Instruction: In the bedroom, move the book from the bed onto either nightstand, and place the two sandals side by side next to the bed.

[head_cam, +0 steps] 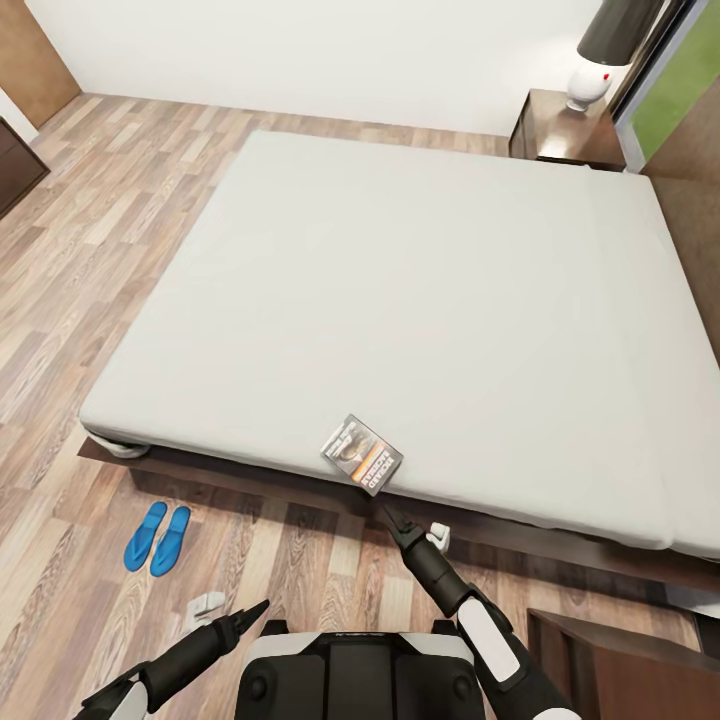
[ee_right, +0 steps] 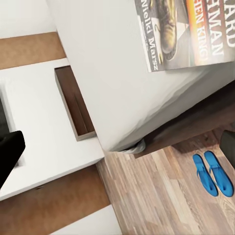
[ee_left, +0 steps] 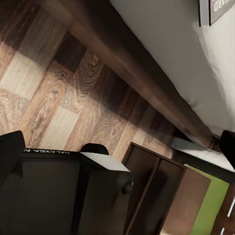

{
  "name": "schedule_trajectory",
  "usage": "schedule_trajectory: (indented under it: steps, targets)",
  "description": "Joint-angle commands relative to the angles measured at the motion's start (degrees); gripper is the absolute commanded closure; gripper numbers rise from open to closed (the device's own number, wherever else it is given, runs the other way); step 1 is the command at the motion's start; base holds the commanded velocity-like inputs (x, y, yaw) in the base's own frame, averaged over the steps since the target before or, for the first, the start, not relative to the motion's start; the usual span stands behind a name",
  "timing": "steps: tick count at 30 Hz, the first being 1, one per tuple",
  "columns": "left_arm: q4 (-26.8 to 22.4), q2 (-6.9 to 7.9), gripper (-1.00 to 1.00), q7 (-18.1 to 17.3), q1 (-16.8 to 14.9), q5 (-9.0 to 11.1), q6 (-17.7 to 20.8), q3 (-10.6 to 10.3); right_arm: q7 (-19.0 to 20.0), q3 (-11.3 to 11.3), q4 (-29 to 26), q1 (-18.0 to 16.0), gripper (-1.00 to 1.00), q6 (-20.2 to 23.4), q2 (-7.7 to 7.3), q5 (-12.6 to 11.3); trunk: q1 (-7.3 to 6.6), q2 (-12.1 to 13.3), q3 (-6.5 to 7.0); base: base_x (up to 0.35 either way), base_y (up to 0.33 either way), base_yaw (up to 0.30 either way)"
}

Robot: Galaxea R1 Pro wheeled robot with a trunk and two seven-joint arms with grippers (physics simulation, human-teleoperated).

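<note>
The book (head_cam: 362,455) lies flat on the bed's grey-white mattress (head_cam: 420,300), right at its near edge; its cover also shows in the right wrist view (ee_right: 191,34) and one corner in the left wrist view (ee_left: 215,10). My right gripper (head_cam: 388,513) is just short of the book, over the dark frame (head_cam: 300,485), open with nothing between its fingers (ee_right: 10,152). My left gripper (head_cam: 255,608) hangs low over the floor, open and empty. The two blue sandals (head_cam: 158,537) lie side by side on the floor by the bed's near left corner (ee_right: 211,174). A nightstand (head_cam: 560,125) stands at the far right.
A lamp (head_cam: 590,85) with a white base stands on the nightstand. A dark wooden cabinet (head_cam: 600,660) is close at my right. Small white objects lie on the floor (head_cam: 207,605) and by the frame (head_cam: 438,537). Wood floor (head_cam: 90,250) stretches along the bed's left side.
</note>
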Motion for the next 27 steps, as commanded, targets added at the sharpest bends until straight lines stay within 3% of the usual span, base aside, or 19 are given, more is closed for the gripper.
schedule_trajectory:
  steps: [1, 17, 27]
  targets:
    - [0.0, 0.05, -1.0, -0.1, 0.0, 0.6, 0.5, -0.2, 0.1, 0.1, 0.0, 0.0, -1.0, 0.5, 0.0, -0.6, 0.03, -0.1, -0.06, 0.002, 0.025, 0.0]
    - [0.0, 0.04, -1.0, 0.0, 0.0, 0.6, 0.5, -0.2, 0.1, 0.1, 0.0, 0.0, -1.0, 0.6, 0.0, -0.6, 0.03, -0.1, -0.06, 0.0, 0.049, 0.0]
    - [0.0, 0.04, -1.0, 0.0, 0.0, 0.6, 0.6, -0.3, 0.1, 0.0, 0.0, 0.0, -1.0, 0.6, -0.03, -0.6, 2.23, -4.1, -1.85, 0.0, 0.0, 0.0]
